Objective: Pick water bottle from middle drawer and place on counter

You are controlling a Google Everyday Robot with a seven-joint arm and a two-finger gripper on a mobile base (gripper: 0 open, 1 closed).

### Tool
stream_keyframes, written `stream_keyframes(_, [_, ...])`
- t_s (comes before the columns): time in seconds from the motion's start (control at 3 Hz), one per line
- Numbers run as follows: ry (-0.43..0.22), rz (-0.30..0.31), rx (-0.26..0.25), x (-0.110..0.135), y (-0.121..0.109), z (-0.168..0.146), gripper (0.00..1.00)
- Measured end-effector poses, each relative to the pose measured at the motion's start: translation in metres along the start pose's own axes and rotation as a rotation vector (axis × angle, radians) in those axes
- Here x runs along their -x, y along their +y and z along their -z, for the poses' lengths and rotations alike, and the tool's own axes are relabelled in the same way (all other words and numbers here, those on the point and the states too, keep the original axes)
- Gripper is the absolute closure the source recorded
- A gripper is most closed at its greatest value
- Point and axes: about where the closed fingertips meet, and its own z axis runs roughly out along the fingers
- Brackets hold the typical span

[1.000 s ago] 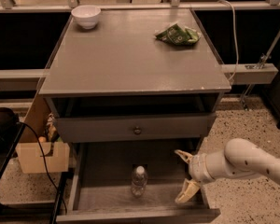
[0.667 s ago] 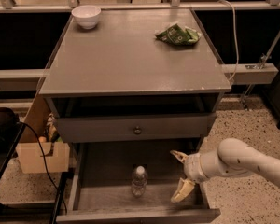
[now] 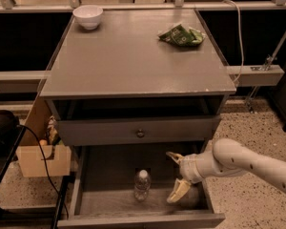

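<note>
the water bottle (image 3: 142,185) stands upright on the floor of the pulled-out middle drawer (image 3: 105,180), its white cap up and its clear body hard to make out against the dim grey wood. the gripper (image 3: 176,174) hangs inside the drawer just right of the bottle without touching it, jaws spread wide and holding nothing, while the white arm (image 3: 248,163) behind it runs off the right edge. on the counter (image 3: 133,56) sit a white bowl (image 3: 88,16) at the back left and a crumpled green snack bag (image 3: 181,35) at the back right.
</note>
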Motion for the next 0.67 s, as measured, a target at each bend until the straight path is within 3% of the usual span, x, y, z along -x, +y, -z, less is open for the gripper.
stream_keyframes(0.67, [-0.058,0.055,0.035,0.032,0.011,-0.029,0.0])
